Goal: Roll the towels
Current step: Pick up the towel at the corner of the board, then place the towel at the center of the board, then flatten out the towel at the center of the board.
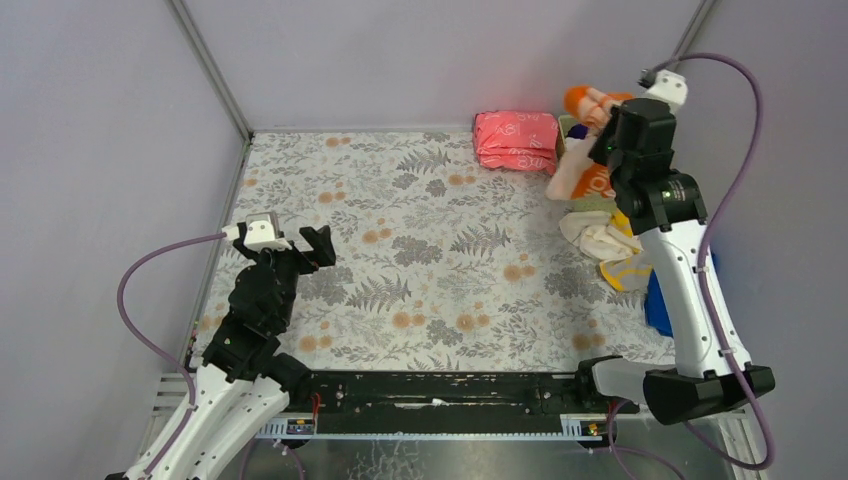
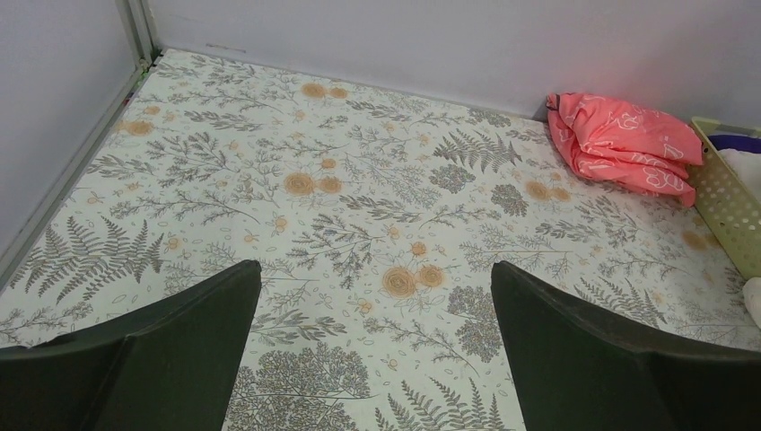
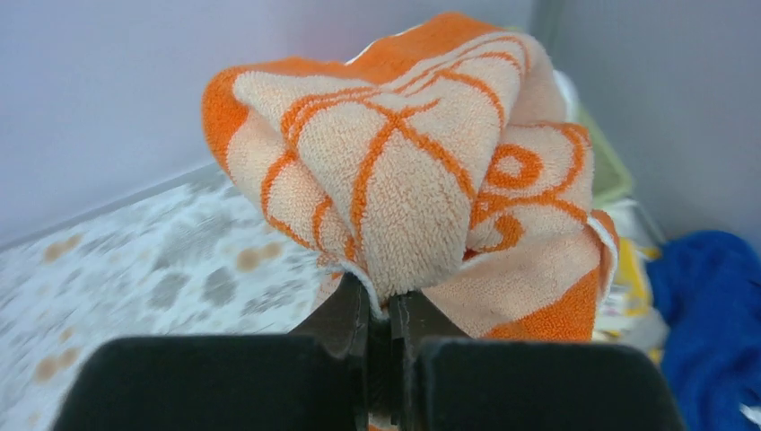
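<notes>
My right gripper [image 3: 386,310] is shut on the orange towel with white pattern [image 3: 404,162], holding it bunched up in the air at the back right of the table [image 1: 586,108]. A blue towel [image 3: 709,314] lies low at the right, and also shows beside the right arm in the top view [image 1: 655,305]. A yellow towel [image 1: 628,270] and cream-white towels [image 1: 592,235] lie in a heap under the right arm. My left gripper [image 2: 377,310] is open and empty, hovering over the flowered tabletop at the near left [image 1: 305,250].
A folded pink stack with white pattern [image 1: 516,140] lies at the back of the table, also in the left wrist view [image 2: 624,144]. A pale green basket [image 2: 727,202] stands at the right. Grey walls close the back and sides. A black rail [image 1: 440,390] runs along the near edge.
</notes>
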You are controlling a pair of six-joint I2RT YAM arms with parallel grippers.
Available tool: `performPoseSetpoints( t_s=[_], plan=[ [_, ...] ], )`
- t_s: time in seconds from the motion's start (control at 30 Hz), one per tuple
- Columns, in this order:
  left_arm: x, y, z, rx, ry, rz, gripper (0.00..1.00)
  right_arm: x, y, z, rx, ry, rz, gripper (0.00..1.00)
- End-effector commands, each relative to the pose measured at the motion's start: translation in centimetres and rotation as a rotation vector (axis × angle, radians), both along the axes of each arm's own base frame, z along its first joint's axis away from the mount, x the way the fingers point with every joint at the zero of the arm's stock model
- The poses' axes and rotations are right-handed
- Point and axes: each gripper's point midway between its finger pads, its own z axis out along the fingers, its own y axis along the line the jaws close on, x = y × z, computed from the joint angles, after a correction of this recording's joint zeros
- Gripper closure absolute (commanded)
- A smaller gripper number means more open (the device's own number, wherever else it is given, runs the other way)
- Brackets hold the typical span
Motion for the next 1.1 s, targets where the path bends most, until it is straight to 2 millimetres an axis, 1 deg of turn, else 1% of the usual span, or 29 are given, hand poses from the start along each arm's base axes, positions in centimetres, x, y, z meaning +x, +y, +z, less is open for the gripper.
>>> performPoseSetpoints(
  t_s=[0.0,0.03,0.1,0.17,0.2,0.23,0.27,0.3,0.37,0.4,0.47,0.5,0.57,0.73,0.83,0.97,1.07],
  plan=[
    [0.1,-0.1,1.3,-0.027,-0.039,0.002,0.00,0.2,8.5,2.1,0.040,-0.036,0.259,1.00],
    [0.1,-0.2,1.3,-0.038,-0.034,-0.001,0.00,0.4,11.0,2.1,0.052,-0.044,0.328,1.00],
    [0.1,-0.2,1.4,-0.066,-0.018,0.005,0.00,0.8,15.9,1.5,0.079,-0.053,0.455,0.95],
    [0.2,-0.5,1.4,-0.090,0.009,0.004,0.00,0.9,20.1,-0.4,0.121,-0.024,0.578,0.86],
    [0.2,-0.7,1.4,-0.093,0.027,-0.001,0.00,0.9,21.9,-1.5,0.142,-0.003,0.631,0.78],
    [0.3,-1.0,1.2,-0.090,0.051,-0.010,0.00,0.8,23.3,-2.9,0.159,0.028,0.673,0.66],
    [0.4,-1.3,1.2,-0.085,0.070,-0.025,0.00,0.7,24.2,-4.4,0.169,0.061,0.704,0.55],
    [0.5,-1.8,1.1,-0.074,0.090,-0.049,0.00,0.6,24.5,-6.0,0.170,0.094,0.714,0.49],
    [0.5,-2.9,0.8,-0.058,0.127,-0.101,0.00,0.6,23.4,-9.0,0.142,0.145,0.660,0.39],
    [0.5,-3.4,0.4,-0.053,0.148,-0.128,0.00,0.5,22.5,-10.4,0.117,0.164,0.624,0.33],
    [0.4,-4.8,-0.1,-0.061,0.178,-0.197,0.00,-0.1,20.9,-12.8,0.069,0.206,0.576,0.25],
    [0.4,-5.5,-0.3,-0.074,0.195,-0.224,0.00,-0.7,20.3,-14.1,0.048,0.233,0.568,0.23],
    [0.3,-7.0,-1.1,-0.093,0.233,-0.289,0.00,-1.6,19.6,-15.4,0.026,0.260,0.572,0.21],
    [0.7,-11.2,-3.6,-0.117,0.355,-0.467,0.00,-3.2,18.6,-17.8,-0.002,0.284,0.588,0.17],
    [1.3,-14.1,-5.1,-0.124,0.446,-0.584,0.00,-3.7,17.6,-19.0,-0.032,0.290,0.570,0.14],
    [2.7,-18.1,-7.0,-0.165,0.557,-0.729,0.06,-3.8,16.6,-19.8,-0.032,0.256,0.560,0.12],
    [3.9,-20.7,-7.7,-0.205,0.595,-0.815,0.10,-4.0,16.1,-20.3,-0.001,0.240,0.574,0.12]
  ],
)
